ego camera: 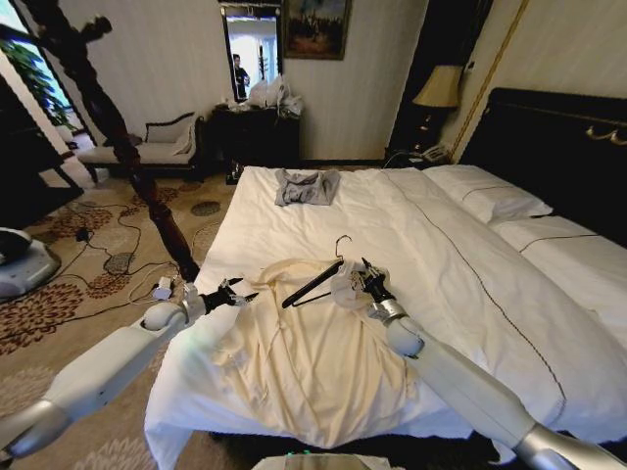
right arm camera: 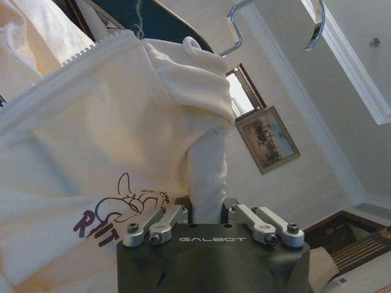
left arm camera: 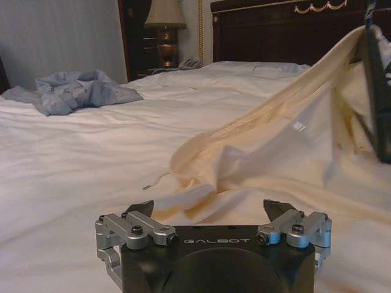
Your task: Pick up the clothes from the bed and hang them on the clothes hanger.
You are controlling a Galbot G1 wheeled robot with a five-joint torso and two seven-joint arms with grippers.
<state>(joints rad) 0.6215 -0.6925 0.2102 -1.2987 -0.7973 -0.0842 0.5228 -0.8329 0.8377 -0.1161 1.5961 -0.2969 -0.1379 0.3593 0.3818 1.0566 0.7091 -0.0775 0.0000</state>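
The cream shirt [ego camera: 304, 362] lies spread on the near left part of the bed [ego camera: 460, 264], its collar end lifted. My right gripper [ego camera: 358, 277] is shut on a fold of that fabric [right arm camera: 206, 183] next to the collar. The black hanger [ego camera: 312, 284] rests tilted at the collar, its silver hook [right arm camera: 234, 27] pointing up. My left gripper [ego camera: 235, 293] hovers open at the shirt's left edge, just above the sheet. In the left wrist view the left gripper [left arm camera: 209, 210] holds nothing, and the shirt [left arm camera: 275, 140] rises ahead of it toward the right gripper.
A small grey garment [ego camera: 306, 186] lies at the far end of the mattress. White pillows [ego camera: 485, 191] and the black headboard [ego camera: 558, 137] are to the right. A dark wooden coat stand [ego camera: 127, 147] rises left of the bed, with cables [ego camera: 127, 274] on the carpet.
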